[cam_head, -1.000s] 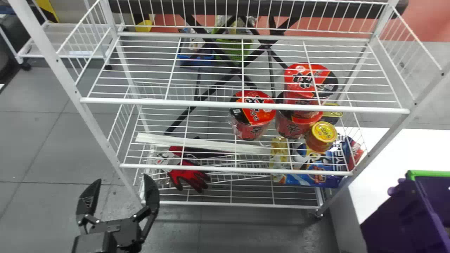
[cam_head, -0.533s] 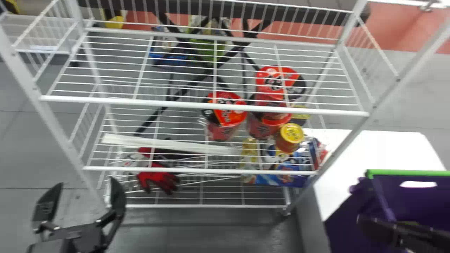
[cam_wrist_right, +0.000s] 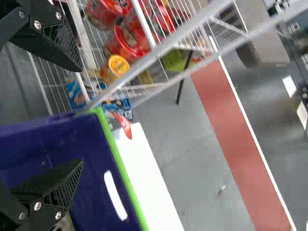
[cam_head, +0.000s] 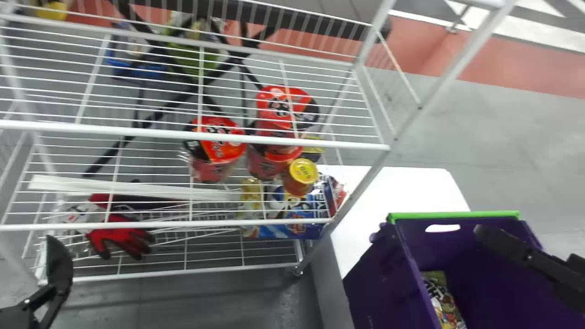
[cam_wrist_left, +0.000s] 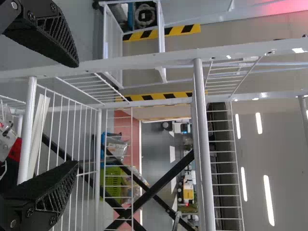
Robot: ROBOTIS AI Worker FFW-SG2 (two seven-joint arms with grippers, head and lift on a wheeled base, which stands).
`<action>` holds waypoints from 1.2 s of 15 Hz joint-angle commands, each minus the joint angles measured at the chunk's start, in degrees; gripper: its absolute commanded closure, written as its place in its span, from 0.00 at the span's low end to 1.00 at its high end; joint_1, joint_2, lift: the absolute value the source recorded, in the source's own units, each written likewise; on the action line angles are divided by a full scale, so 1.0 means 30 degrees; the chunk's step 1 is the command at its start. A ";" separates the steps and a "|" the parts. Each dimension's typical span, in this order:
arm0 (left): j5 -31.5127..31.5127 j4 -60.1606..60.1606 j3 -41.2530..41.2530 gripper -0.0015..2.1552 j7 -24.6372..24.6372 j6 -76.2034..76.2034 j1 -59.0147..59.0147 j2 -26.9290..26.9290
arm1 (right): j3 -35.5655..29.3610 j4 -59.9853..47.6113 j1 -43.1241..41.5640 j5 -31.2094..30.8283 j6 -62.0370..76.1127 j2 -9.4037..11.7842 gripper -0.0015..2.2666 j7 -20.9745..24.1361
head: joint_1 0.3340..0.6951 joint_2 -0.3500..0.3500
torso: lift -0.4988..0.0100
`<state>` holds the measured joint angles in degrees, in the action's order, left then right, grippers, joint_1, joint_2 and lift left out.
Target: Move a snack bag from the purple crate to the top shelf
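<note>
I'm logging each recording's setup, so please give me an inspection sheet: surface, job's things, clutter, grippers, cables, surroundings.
Surface: white table beside the wire rack.
Job's things: snack bag inside the purple crate, not yet on the shelf.
Clutter: red cups, yellow-lidded jar, red glove and white strip, all on the rack's lower levels.
Grippers: left by the rack, right over the crate; both open, empty.
Cables: nothing seen around rack or crate.
Surroundings: gray floor; yellow-and-black tape beyond the rack.
</note>
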<state>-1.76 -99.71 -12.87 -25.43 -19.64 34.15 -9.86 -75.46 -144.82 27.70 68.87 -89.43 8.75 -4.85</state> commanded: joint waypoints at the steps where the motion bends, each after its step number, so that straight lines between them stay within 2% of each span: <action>1: 0.0119 0.0191 -0.0018 0.05 0.0040 0.0031 -0.0104 0.0007 | -0.0159 0.1691 0.0026 -0.0779 -0.0215 0.0513 0.07 -0.0023 | 1.00 0.00 | 0.09; 4: 0.0148 0.0396 -0.0018 0.05 0.0070 0.0031 -0.0221 0.0007 | 0.0720 0.3156 0.0319 -0.3387 -0.0215 0.0718 0.06 -0.0023 | 1.00 0.00 | 0.09; 6: 0.0148 0.0425 -0.0047 0.05 0.0070 0.0031 -0.0279 0.0007 | 0.2741 0.4386 0.0787 -0.6375 -0.0215 0.0864 0.06 -0.0023 | 1.00 0.00 | 0.09; 8: 0.0148 0.0455 -0.0047 0.05 0.0070 0.0031 -0.0309 0.0007 | 0.4909 0.6788 0.0787 -0.8309 -0.0215 0.1890 0.07 0.0006 | 1.00 0.00 | 0.09; 10: 0.0177 0.0484 -0.0018 0.05 0.0011 0.0031 -0.0309 0.0007 | 0.6931 0.8722 0.0699 -1.0477 -0.0215 0.2534 0.07 0.0036 | 1.00 0.00 | 0.09; 12: 0.0177 0.0601 0.0012 0.05 -0.0048 -0.0086 -0.0279 0.0007 | 0.8220 1.1447 -0.0004 -1.1473 -0.0215 0.3706 0.07 -0.0023 | 1.00 0.00 | 0.09; 14: 0.0207 0.0718 0.0100 0.05 -0.0048 -0.0262 -0.0309 0.0036 | 0.9509 1.2267 -0.0062 -1.3406 -0.0215 0.3970 0.07 -0.0081 | 1.00 0.00 | 0.09; 16: 0.0265 0.0777 0.0129 0.05 -0.0048 -0.0321 -0.0338 0.0036 | 1.0768 1.2765 -0.0062 -1.6365 -0.0215 0.4175 0.07 -0.1546 | 1.00 0.00 | 0.09; 18: 0.0265 0.0865 0.0100 0.05 -0.0048 -0.0555 -0.0338 0.0065 | 1.1911 1.3820 -0.0062 -1.8064 -0.0215 0.4438 0.07 -0.1605 | 1.00 0.00 | 0.09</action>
<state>-0.97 -97.30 -12.54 -25.55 -20.87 33.14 -9.70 -42.00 -105.44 27.52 18.24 -89.43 21.46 -9.74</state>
